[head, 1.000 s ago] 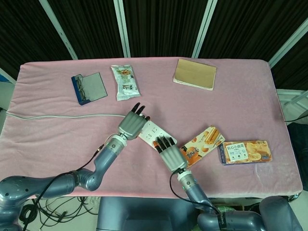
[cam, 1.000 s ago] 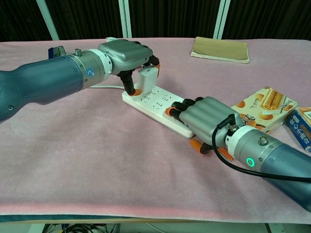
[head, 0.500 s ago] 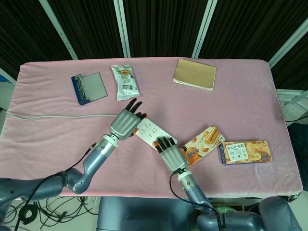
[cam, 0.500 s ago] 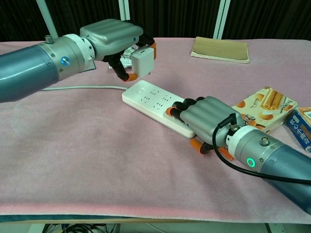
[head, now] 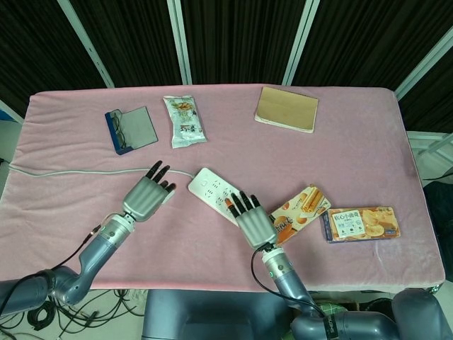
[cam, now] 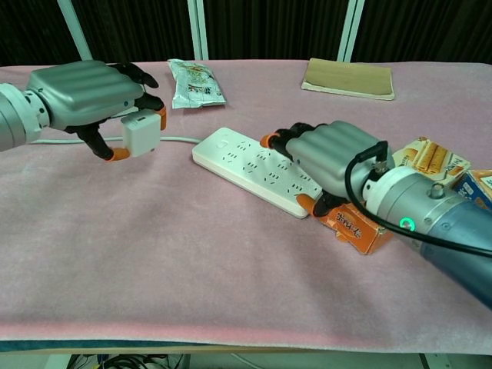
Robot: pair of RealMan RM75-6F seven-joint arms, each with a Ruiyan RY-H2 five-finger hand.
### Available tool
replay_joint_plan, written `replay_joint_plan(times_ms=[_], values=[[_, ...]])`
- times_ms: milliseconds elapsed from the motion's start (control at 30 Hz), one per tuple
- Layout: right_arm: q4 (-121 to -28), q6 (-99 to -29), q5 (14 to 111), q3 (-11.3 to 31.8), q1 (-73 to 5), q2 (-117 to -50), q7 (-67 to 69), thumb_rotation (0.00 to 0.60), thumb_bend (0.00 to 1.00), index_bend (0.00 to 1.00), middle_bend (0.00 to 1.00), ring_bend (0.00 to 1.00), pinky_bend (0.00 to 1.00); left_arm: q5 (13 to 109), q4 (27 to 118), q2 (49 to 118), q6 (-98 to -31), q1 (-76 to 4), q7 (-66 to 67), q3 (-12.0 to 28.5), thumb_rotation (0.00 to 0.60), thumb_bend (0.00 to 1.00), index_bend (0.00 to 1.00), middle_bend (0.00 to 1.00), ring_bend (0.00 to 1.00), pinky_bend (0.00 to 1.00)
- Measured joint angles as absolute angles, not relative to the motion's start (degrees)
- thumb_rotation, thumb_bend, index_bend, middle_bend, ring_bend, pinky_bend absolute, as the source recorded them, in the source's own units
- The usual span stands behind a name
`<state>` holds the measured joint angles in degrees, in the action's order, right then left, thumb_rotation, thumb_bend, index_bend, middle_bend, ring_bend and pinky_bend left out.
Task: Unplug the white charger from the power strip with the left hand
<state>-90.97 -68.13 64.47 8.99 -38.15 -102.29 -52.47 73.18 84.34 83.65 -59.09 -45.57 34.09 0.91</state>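
Left robot hand [cam: 88,96] at mid-left of the chest view, pinching the white charger [cam: 141,132] between thumb and fingers, lifted off the surface [cam: 192,254] and well clear of the power strip [cam: 254,169]. From the head view, charger hidden under the same hand [head: 146,197]; only the back of the hand visible there. Right robot hand [cam: 330,157] raised palm-down just above the near end of the strip, fingers curved over it, that end visible. Strip's cable [head: 71,171] running off to the left edge. At centre right, an orange snack box [cam: 354,223] partly hidden behind the right hand, its far side cut off by the wrist. Blue box [cam: 477,192] cropped at the right edge.
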Motion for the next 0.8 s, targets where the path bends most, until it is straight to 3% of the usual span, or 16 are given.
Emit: replay_joint_plan(times_ms=[333, 467, 533, 633, 800], values=[[-98.37, -72.92, 64.71, 13.17, -35.29, -91.16, -48.11, 0.6, 0.36, 0.08, 0.04, 0.05, 0.17, 77.14, 79.68, 84.78, -58.5, -44.9, 43.24, -2.96, 0.6, 0.57, 0.41, 0.35, 0.01, 0.0], [-99.66, -73.35, 64.54, 13.71, -34.02, -86.91, -45.77, 0.6, 0.34, 0.06, 0.04, 0.05, 0.16, 77.33, 79.76, 84.95, -56.28, -45.41, 48.94, -4.11, 0.6, 0.42, 0.22, 0.22, 0.0, 0.0], [-100.06, -73.5, 64.54, 13.85, -33.4, -85.05, -44.35, 0.6, 0.27, 0.04, 0.03, 0.03, 0.16, 77.02, 80.15, 84.84, -55.65, -45.56, 51.51, -4.38, 0.6, 0.29, 0.12, 0.15, 0.0, 0.0], [-100.17, -73.57, 64.63, 13.79, -32.78, -83.01, -43.31, 0.6, 0.17, 0.01, 0.02, 0.01, 0.16, 76.8, 81.07, 84.54, -55.78, -45.6, 56.11, -4.56, 0.6, 0.16, 0.07, 0.09, 0.0, 0.0], [-99.67, -75.39, 64.11, 13.78, -31.77, -81.0, -44.32, 0.6, 0.15, 0.0, 0.02, 0.01, 0.16, 77.81, 83.79, 83.72, -60.52, -44.67, 60.42, -4.02, 0.6, 0.14, 0.06, 0.06, 0.0, 0.0]])
